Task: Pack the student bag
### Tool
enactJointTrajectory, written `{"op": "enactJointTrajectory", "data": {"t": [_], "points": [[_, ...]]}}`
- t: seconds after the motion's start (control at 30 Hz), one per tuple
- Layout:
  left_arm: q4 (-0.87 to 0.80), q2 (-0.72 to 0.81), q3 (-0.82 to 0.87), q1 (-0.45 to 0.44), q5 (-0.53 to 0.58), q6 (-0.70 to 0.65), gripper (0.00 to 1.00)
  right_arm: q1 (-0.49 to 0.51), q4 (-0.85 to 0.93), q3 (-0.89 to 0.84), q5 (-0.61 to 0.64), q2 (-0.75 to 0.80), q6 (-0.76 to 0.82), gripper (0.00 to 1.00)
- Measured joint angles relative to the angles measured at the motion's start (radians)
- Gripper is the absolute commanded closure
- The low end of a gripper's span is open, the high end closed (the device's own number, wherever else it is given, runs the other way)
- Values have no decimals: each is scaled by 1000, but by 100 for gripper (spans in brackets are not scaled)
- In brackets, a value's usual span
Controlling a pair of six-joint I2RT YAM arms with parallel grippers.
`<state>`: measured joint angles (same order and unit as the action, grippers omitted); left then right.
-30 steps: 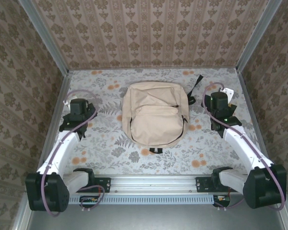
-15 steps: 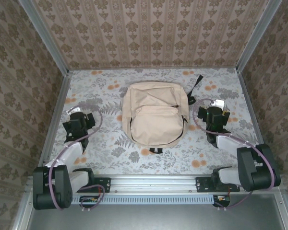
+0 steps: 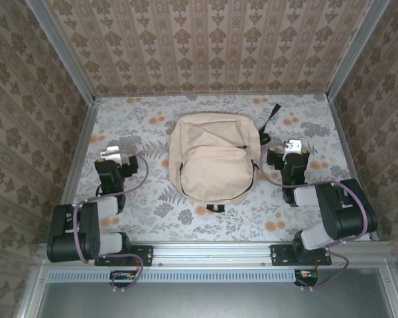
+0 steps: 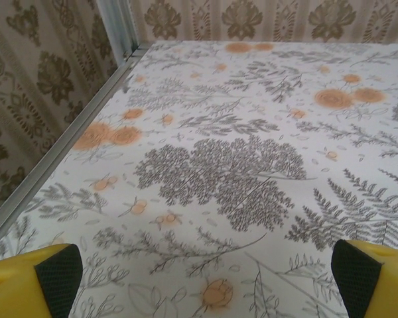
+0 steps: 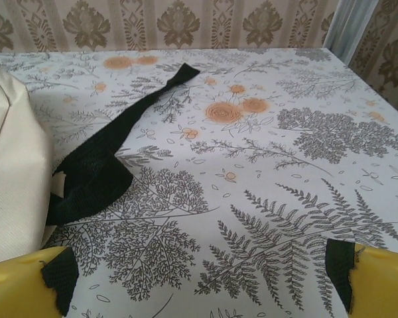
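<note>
The student bag point(image 3: 214, 158), a large beige backpack, lies flat in the middle of the table with its front pocket facing up. My left gripper point(image 3: 112, 161) hovers to the left of the bag, apart from it. In the left wrist view that gripper point(image 4: 209, 281) is open, with its yellow fingers point(image 4: 33, 278) wide apart over bare tablecloth. My right gripper point(image 3: 292, 156) sits just right of the bag. It is open point(image 5: 202, 281) with nothing between its pads. The bag's cream side point(image 5: 10, 165) and a black strap point(image 5: 99, 156) lie ahead of it to the left.
A floral tablecloth point(image 3: 152, 199) covers the table. Patterned walls with metal corner posts point(image 3: 76, 73) close in the left, back and right sides. A loose black strap end point(image 3: 273, 112) trails from the bag's far right corner. Both arms are folded back near the front rail point(image 3: 212, 252).
Both arms have lowered their grippers. The right gripper has shifted left, closer to the bag, and the left gripper has drawn slightly nearer. The bag has not moved.
</note>
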<state>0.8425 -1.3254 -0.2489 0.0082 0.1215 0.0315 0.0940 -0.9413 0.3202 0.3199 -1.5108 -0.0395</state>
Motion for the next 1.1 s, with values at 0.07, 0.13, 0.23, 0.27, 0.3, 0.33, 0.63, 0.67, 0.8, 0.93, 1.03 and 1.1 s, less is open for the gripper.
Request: {"op": "enactJointTrajectory", "data": {"t": [0.07, 0.13, 0.23, 0.27, 0.3, 0.33, 0.63, 0.67, 0.8, 0.93, 1.03, 1.1], "points": [[51, -55, -2, 0, -14, -2, 0, 0, -6, 0, -3, -14, 4, 0], [82, -105, -5, 0, -20, -3, 0, 0, -13, 0, -4, -15, 4, 0], [114, -177, -23, -1, -21, -4, 0, 0, -15, 6, -3, -15, 3, 0], [119, -196, -31, -2, -20, -7, 0, 0, -11, 13, -3, -15, 3, 0], [116, -203, -37, -5, -19, -9, 0, 0, -9, 19, -3, -16, 3, 0], [115, -206, -42, -10, -13, -11, 0, -2, -6, 26, -3, -16, 3, 0], [76, -207, -122, -56, 64, -33, 0, -26, 12, 40, -4, -16, -12, 0], [70, -207, -122, -56, 68, -34, 0, -26, 14, 40, -4, -16, -13, 0], [65, -207, -122, -61, 79, -38, 0, -26, 26, 40, -7, -16, -14, 0], [63, -207, -122, -66, 82, -40, 0, -26, 29, 40, -7, -16, -16, 0], [63, -207, -122, -66, 82, -40, 0, -26, 29, 40, -7, -16, -16, 0], [63, -207, -122, -66, 82, -40, 0, -26, 29, 40, -7, -16, -16, 0]]}}
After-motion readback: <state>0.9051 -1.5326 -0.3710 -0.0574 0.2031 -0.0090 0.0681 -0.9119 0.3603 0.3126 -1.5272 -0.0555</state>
